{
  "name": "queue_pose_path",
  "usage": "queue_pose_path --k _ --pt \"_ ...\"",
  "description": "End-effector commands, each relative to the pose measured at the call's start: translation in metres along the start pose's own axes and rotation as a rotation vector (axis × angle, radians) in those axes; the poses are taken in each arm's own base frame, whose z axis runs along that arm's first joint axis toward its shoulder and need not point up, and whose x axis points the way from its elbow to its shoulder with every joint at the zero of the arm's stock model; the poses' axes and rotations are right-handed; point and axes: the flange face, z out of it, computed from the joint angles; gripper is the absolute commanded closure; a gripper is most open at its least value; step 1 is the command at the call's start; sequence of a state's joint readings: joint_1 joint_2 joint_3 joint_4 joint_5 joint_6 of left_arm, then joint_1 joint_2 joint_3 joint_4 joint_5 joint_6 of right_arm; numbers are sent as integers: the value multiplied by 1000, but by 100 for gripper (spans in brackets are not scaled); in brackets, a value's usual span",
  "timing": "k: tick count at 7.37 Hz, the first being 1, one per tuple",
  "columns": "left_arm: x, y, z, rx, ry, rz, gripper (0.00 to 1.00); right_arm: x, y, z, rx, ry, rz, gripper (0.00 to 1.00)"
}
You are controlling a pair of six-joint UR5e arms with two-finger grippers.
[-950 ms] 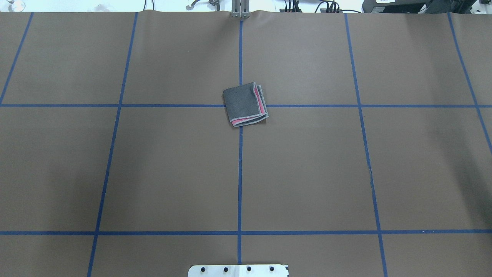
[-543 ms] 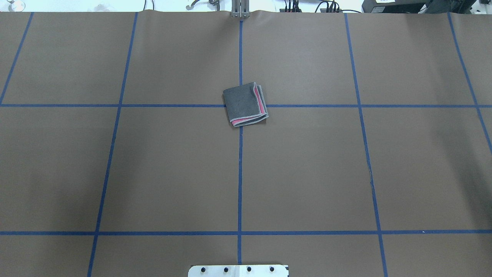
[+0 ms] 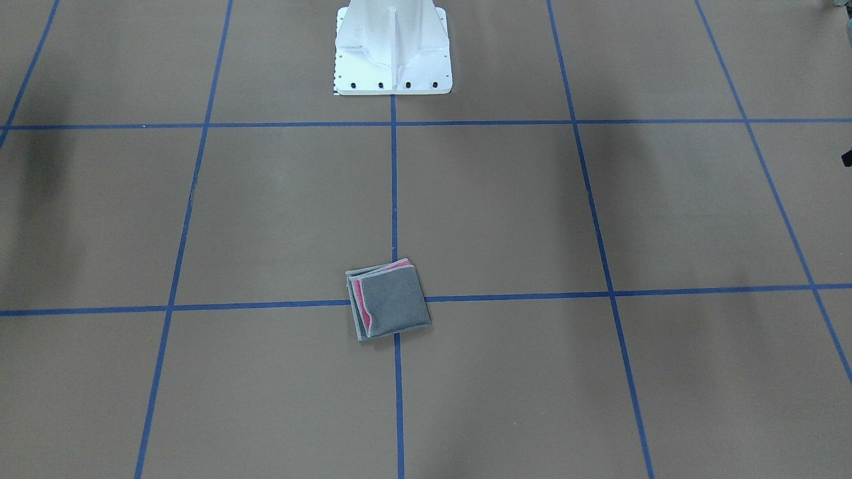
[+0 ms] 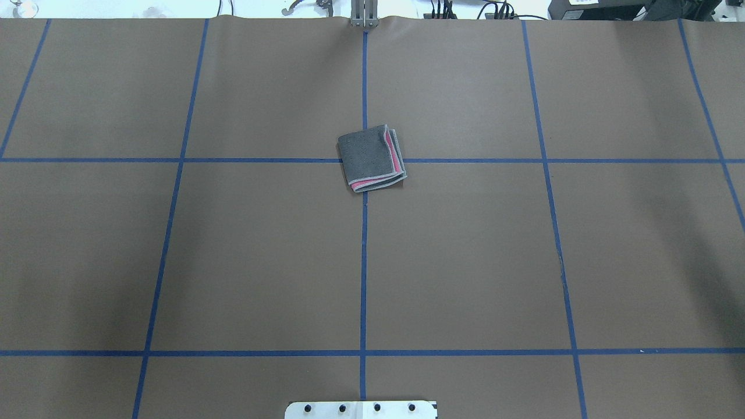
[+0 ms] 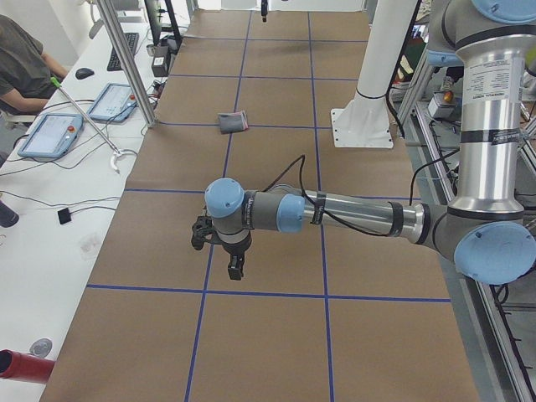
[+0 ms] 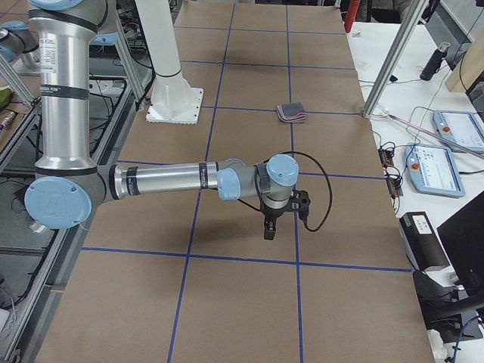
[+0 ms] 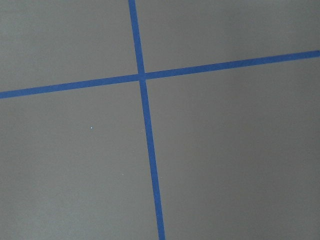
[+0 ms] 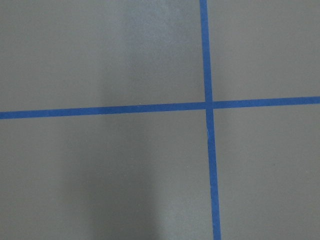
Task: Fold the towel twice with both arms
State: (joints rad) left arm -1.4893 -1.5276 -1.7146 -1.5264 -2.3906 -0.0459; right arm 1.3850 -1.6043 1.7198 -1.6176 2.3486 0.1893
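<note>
Both arms lie outside the overhead and front views. The left end effector (image 5: 236,266) and right end effector (image 6: 268,229) appear only in the side views, pointing down over the brown counter (image 4: 465,262); I cannot tell whether they are released or clenched. The towel (image 4: 372,158) lies on a crossing of blue tape lines (image 4: 364,279), well apart from both. It is a near-square folded packet, grey face up, turned slightly off the grid. Its pink layered edges face the white pedestal (image 3: 393,46) and the robot's right. A white desk with tablets (image 6: 457,130) runs alongside.
</note>
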Motion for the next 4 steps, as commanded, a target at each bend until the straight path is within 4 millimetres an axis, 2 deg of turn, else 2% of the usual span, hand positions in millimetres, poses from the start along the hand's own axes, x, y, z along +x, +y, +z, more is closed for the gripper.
queue_pose_path --k 1,2,3,4 --pt "-11 7 14 7 48 -10 0 -6 -18 -15 -50 9 -34 0" --pt "-6 4 8 20 40 0 0 -5 -19 -24 -34 -5 -30 0" --pt "-4 -5 -1 40 -3 8 0 4 -15 -35 -12 -7 -11 0" --pt "-9 -2 -13 59 1 -10 0 7 -15 -39 -2 -5 -7 0"
